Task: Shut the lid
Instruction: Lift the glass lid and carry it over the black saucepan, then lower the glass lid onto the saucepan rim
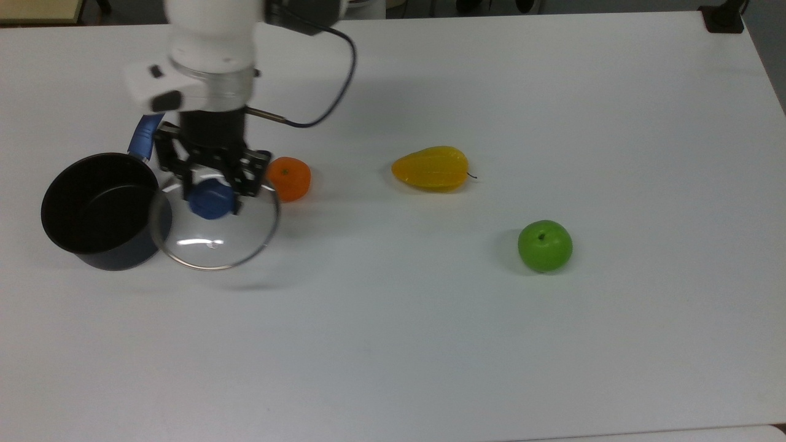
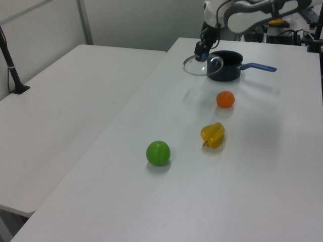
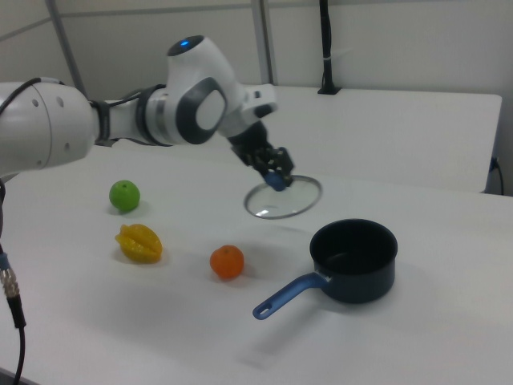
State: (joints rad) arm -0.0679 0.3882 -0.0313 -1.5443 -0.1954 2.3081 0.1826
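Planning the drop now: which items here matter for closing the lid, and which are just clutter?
In play:
- gripper, shut on the lid's blue knob
- lid, held up beside the pot
- saucepan, open

Lying about:
- orange
- yellow fruit
- green apple

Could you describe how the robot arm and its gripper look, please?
The arm has rounded glossy white shells with dark grey joint sections and a blue light on top. A thin dark cable loops beside the wrist. The two-finger gripper is black with an open, skeletal frame.

Arm stretched out — end effector pointing down, fingers clamped.
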